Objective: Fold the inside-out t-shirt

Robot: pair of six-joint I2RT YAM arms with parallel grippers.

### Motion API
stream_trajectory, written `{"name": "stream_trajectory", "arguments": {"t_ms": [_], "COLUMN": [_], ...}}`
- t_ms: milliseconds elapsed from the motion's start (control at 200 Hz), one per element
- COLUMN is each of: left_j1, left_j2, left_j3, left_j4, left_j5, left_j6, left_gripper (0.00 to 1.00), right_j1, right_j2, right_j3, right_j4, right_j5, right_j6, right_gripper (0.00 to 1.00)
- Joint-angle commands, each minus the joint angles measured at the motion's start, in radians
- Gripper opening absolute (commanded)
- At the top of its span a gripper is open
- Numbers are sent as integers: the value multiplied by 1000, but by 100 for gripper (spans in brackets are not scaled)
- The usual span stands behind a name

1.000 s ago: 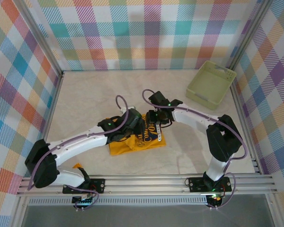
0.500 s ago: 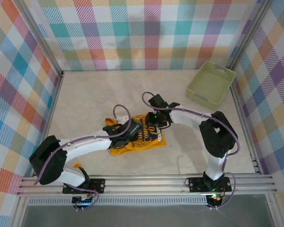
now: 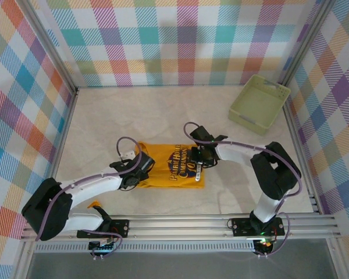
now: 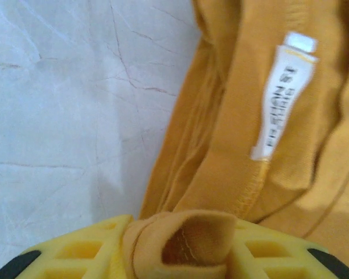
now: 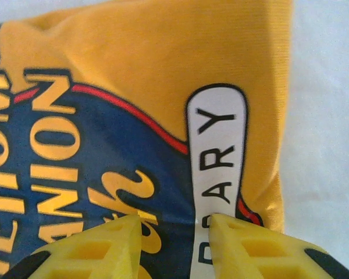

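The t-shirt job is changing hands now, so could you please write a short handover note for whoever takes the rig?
Left gripper: shut on a bunch of fabric at the left end of the t-shirt, near the white neck label.
Right gripper: fingers narrowly apart on the print at the right end; grip unclear.
Position: the t-shirt lies flat, roughly rectangular, mid-table, print up. The pale green basket sits far right, apart.
Done: apparently partly folded.
Left: remaining folds, then release.

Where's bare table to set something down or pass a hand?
Free: the wide far band between the back wall and the t-shirt, left of the green basket; also the left strip by the side wall. Crowded: centre, where left gripper and right gripper rest on the t-shirt.
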Motion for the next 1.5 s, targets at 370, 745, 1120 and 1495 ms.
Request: {"name": "stream_trajectory", "arguments": {"t_ms": [370, 745, 1120, 1495], "left_j1": [86, 111, 215, 252], "left_j2": [431, 279, 460, 591], "left_j3": [567, 401, 426, 651], "left_j4": [-12, 30, 147, 77], "left_j5": [73, 138, 253, 231], "left_j6": [361, 360, 303, 384], "left_gripper": [35, 36, 22, 8], "right_j1": [-24, -75, -73, 173], "right_j2": [-110, 22, -22, -161], "right_j3": [142, 157, -22, -141], "right_j4": [-131, -48, -100, -39], "right_j5": [90, 8, 39, -32], "right_j6": [-112, -230, -105, 112], "right_gripper": [54, 57, 53, 50]}}
